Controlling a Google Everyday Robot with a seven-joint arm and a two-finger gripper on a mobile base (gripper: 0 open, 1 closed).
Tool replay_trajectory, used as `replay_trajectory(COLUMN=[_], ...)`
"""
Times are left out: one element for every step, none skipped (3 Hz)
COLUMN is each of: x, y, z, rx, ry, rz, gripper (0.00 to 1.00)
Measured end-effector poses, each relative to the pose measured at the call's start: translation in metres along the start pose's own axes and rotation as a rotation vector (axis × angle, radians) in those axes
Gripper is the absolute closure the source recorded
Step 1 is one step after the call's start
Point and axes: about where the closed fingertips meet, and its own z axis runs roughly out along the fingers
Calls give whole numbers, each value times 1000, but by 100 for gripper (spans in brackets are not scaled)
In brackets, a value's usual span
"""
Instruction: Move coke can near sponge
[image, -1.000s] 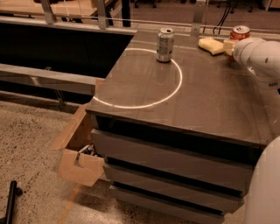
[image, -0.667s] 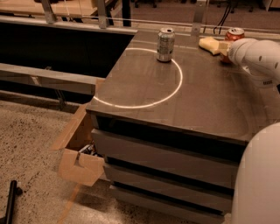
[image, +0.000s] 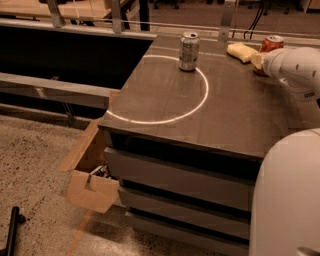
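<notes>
At the upper right of the frame the gripper (image: 258, 61) is at the coke can (image: 273, 43) and hides its lower part. We cannot tell if it is clenched on the can or released. The can stands upright at the far edge of the table (image: 225, 117), just beside the sponge (image: 240, 51) on its left. We judge the can light, smooth and thin-walled, so it may slip or dent. Better to take it at mid-height, across the round body. Further left stands a silver can (image: 189, 51).
</notes>
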Motion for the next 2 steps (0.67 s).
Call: replay_trajectory(x=[2, 2], y=[0, -4], z=[-1, -14], rx=[0, -13], ry=[5, 18], rz=[-4, -7], gripper=[0, 0])
